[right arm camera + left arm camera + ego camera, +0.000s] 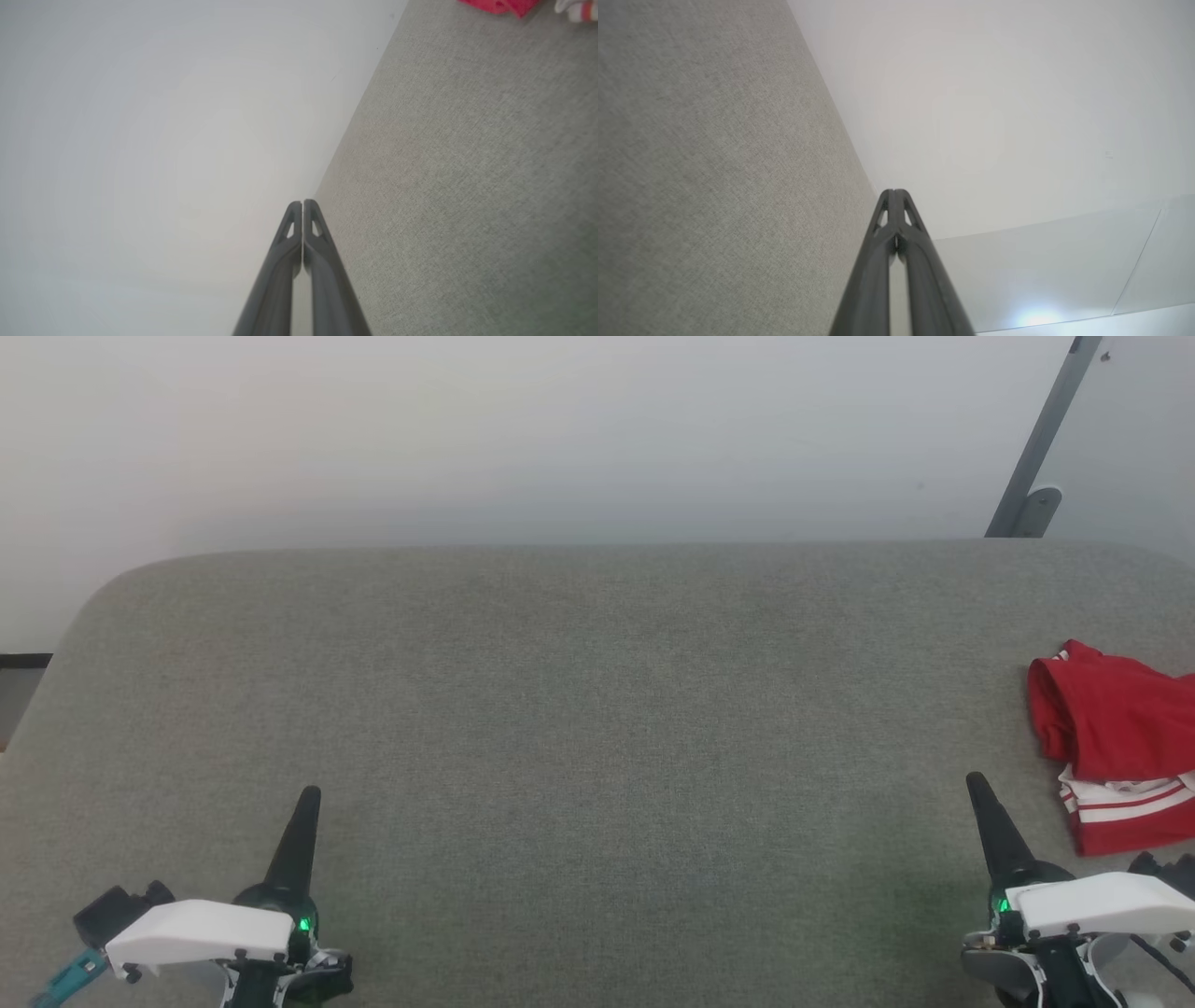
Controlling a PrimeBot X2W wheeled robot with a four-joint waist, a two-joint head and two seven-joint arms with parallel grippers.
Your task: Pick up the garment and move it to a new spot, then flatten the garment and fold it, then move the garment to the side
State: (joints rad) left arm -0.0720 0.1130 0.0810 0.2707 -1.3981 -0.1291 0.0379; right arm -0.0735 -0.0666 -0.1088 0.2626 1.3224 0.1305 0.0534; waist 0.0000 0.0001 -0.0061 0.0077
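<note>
Garment (1113, 728) lies crumpled at right edge of the grey worktop (597, 709); left hand (309, 795), lower left, and right hand (977, 782), lower right, both clenched, empty.

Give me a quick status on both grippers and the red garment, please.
Left gripper and right gripper over the grey surface, jaws shut, empty. Garment crumpled at the surface's far right, untouched, just beyond right gripper. Nothing seen between them.
</note>
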